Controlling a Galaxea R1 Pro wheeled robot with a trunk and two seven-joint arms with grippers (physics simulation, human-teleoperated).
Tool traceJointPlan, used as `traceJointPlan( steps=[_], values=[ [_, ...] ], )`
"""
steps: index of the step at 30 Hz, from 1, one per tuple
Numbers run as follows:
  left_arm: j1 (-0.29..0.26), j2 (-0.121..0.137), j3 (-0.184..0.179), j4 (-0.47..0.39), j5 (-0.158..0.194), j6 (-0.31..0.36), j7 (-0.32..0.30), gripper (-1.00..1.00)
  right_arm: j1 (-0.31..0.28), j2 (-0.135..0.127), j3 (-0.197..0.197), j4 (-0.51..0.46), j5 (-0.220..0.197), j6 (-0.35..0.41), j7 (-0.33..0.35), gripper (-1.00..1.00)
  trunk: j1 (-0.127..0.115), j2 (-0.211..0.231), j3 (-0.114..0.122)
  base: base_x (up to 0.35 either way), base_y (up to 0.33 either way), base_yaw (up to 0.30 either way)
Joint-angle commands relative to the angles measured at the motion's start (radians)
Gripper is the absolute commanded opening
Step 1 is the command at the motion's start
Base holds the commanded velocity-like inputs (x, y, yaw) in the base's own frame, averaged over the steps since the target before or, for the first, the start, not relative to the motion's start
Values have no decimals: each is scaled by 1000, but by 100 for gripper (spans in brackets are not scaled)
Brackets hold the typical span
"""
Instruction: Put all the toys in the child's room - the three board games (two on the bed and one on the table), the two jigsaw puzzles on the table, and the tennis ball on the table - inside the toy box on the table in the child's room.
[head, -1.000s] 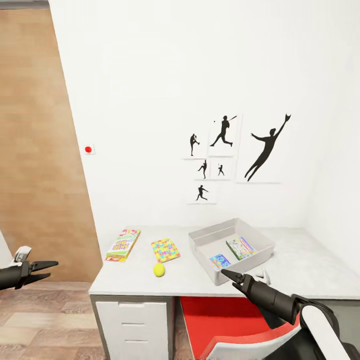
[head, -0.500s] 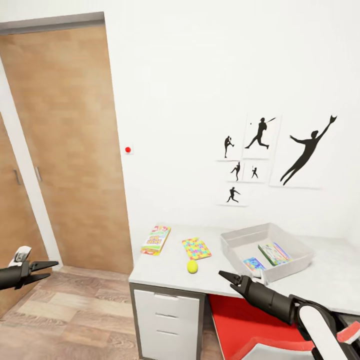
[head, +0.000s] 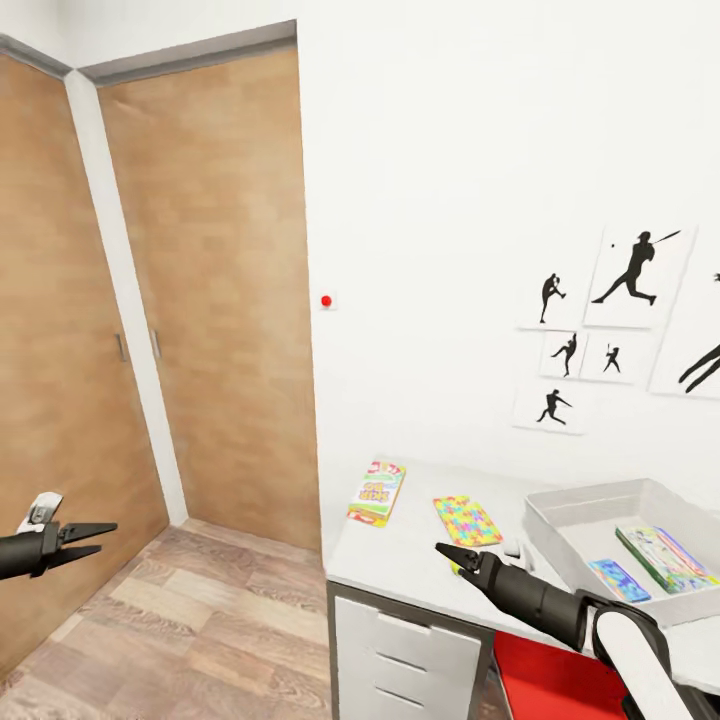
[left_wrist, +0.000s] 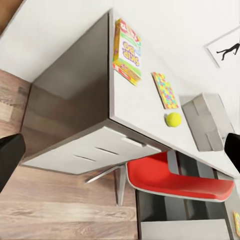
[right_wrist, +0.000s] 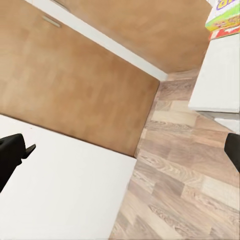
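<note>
A: Two items partly lost in head view: tennis ball (left_wrist: 173, 119) hidden behind right gripper (head: 443, 550) there, visible from left wrist near table (head: 400, 560) front edge, just past jigsaw puzzle (head: 467, 520). Toy box (head: 590, 500) cut off at frame edge.

B: Box contents?

A: Blue board game (head: 620, 579) and a second flat printed box (head: 664, 557) inside. Can't tell game or puzzle on that one.

B: Rest of the table?

A: Yellow-green board game (head: 377, 491) flat near the wall-side corner, apart from the puzzle. White drawers (head: 405, 660) under, red chair (left_wrist: 175, 181) tucked in. White wall with black silhouette prints (head: 600, 330), red dot (head: 326, 300), wooden wardrobe doors (head: 130, 330), plank floor (head: 190, 630).

B: Grippers?

A: Left gripper (head: 95, 536) out over the floor, fingers apart, nothing held. Right one fingers nearly together at the tips in head view, spread at the frame edges in its wrist view; can't tell. Nothing in it.

B: Versus 0.5 s back?

A: Whole view swung left: more wardrobe, table shifted right. Camera move only, objects in same layout.
</note>
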Motion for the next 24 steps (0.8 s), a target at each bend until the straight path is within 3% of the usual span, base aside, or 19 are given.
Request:
traceJointPlan(
  steps=[1, 11, 19, 21, 23, 24],
  values=[
    [0, 0, -6, 0, 7, 10, -2, 100, 0, 0, -2, 0, 9, 5, 9, 100, 1, -1, 0, 253, 218, 289],
    [0, 0, -8, 1, 7, 8, -3, 100, 1, 0, -6, 0, 9, -2, 11, 100, 1, -1, 0, 255, 116, 268],
    [0, -3, -8, 1, 7, 9, 3, 100, 1, 0, -7, 1, 9, -15, 17, 100, 1, -1, 0, 223, -12, 47],
    [0, -13, -9, -3, 7, 11, 10, 100, 1, 0, -8, 1, 8, -15, 17, 100, 1, -1, 0, 60, -14, 4],
    [0, -41, -9, -9, 5, 10, 19, 100, 1, 0, -8, 1, 8, -15, 18, 100, 1, -1, 0, 27, -6, 2],
    [0, -89, -9, -19, 4, 10, 57, 100, 1, 0, -8, 2, 9, -15, 17, 100, 1, -1, 0, 12, -3, 1]
  ],
)
